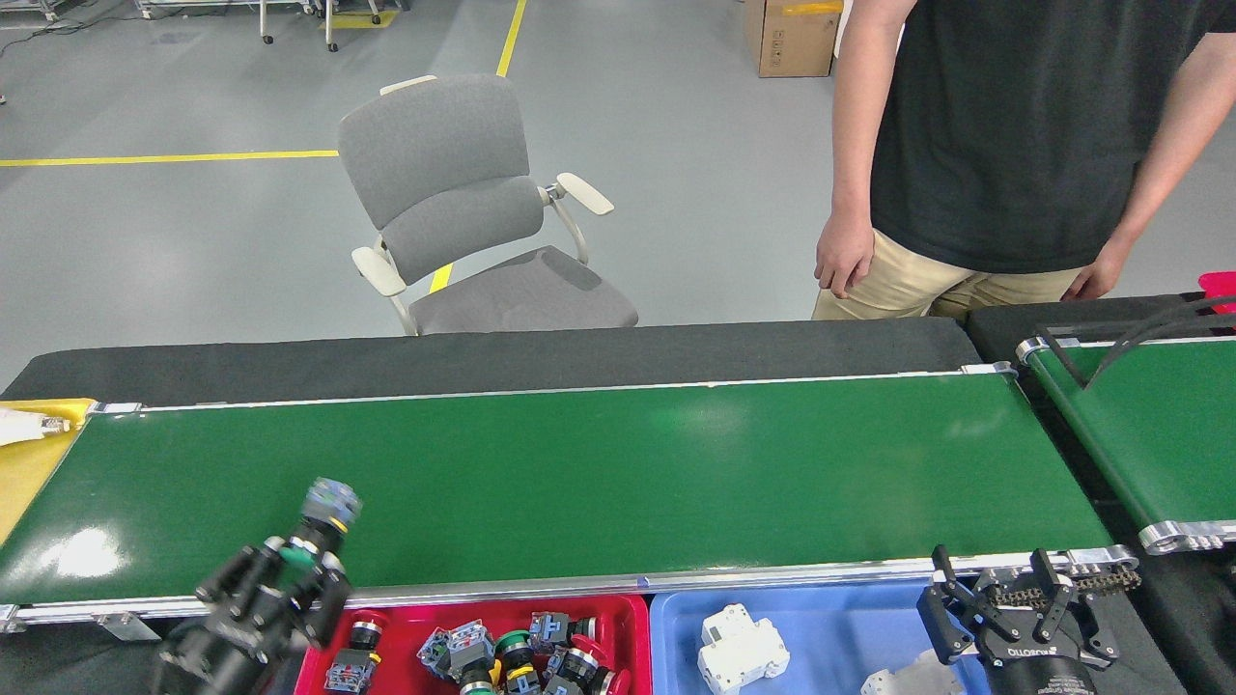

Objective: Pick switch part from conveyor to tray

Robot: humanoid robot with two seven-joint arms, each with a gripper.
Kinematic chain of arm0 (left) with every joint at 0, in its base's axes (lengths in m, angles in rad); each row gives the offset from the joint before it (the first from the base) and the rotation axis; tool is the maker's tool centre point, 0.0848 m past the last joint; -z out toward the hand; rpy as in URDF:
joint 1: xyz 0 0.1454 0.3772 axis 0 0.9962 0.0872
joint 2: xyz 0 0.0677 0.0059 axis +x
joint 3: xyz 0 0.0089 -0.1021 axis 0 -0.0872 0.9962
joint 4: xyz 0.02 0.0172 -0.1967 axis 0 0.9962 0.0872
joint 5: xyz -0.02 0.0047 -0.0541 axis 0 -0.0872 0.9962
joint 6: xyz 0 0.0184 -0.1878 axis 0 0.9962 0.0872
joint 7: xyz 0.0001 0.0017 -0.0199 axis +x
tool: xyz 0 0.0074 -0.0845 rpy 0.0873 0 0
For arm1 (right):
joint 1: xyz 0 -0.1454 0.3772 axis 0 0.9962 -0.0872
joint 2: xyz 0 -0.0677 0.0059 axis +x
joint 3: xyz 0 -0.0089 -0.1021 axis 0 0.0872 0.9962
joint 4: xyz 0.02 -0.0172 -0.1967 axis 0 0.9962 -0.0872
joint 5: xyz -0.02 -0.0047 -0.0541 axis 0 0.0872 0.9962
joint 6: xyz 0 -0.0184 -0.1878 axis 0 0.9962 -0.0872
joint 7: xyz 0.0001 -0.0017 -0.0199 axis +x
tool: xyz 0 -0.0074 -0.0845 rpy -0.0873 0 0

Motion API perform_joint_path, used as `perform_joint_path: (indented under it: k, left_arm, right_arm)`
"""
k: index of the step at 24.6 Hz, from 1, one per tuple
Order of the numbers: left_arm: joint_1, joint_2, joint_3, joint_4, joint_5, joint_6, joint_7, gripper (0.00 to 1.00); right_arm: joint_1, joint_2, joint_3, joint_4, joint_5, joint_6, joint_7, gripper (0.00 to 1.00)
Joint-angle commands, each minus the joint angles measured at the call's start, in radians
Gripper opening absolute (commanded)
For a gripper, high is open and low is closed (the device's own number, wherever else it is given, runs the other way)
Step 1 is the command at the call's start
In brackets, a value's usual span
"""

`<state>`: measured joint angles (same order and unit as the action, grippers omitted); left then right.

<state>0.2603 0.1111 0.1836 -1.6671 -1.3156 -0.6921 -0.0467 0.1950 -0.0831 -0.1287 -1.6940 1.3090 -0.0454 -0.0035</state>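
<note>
My left gripper [299, 565] is shut on a switch part [323, 516], a green-capped push button with a grey and blue block on its far end. It holds the part above the near rail of the conveyor [579, 483], close to the left end of the red tray [623, 618]. The red tray holds several switch parts [502, 656]. Low at the right my right gripper [999, 594] stands open with nothing between its fingers, beside the blue tray [821, 618].
A blue tray holds white breaker blocks [739, 647]. A person [1024, 145] stands behind the conveyor at the right. A grey chair [473, 222] stands beyond the belt. A second green belt [1149, 425] lies at the right, a yellow surface [29, 454] at the left.
</note>
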Motion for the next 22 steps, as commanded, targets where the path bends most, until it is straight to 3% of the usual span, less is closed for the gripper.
perform_joint_path:
  k: [1,6,9,12,14,17,22]
  left_arm:
    - [0.037,-0.039,0.002,-0.039,-0.031,-0.063,-0.019,1.00]
    - [0.039,-0.074,0.014,-0.040,-0.054,-0.040,-0.019,1.00]
    - [0.033,-0.091,0.065,-0.045,-0.053,0.106,-0.015,1.00]
    - [0.033,-0.091,0.125,-0.048,-0.054,0.319,-0.010,1.00]
    - [0.033,-0.082,0.172,-0.048,-0.057,0.381,-0.009,1.00]
    - [0.033,-0.074,0.246,-0.048,-0.062,0.390,-0.001,1.00]
    - [0.031,-0.019,0.255,-0.036,-0.065,0.382,0.001,1.00]
  right_arm:
    - [0.000,-0.003,-0.022,-0.029,-0.002,0.001,-0.006,0.99]
    - [0.058,-0.001,-0.039,-0.035,0.001,-0.002,-0.004,0.99]
    - [0.093,0.000,-0.035,-0.049,0.007,-0.004,-0.006,0.99]
    - [0.110,-0.001,-0.023,-0.061,0.007,-0.008,-0.006,0.99]
    - [0.119,0.000,0.001,-0.070,0.009,-0.007,-0.006,0.99]
    - [0.121,0.011,0.006,-0.075,0.009,-0.007,-0.006,0.99]
    - [0.118,0.028,0.006,-0.075,0.009,-0.005,-0.006,0.99]
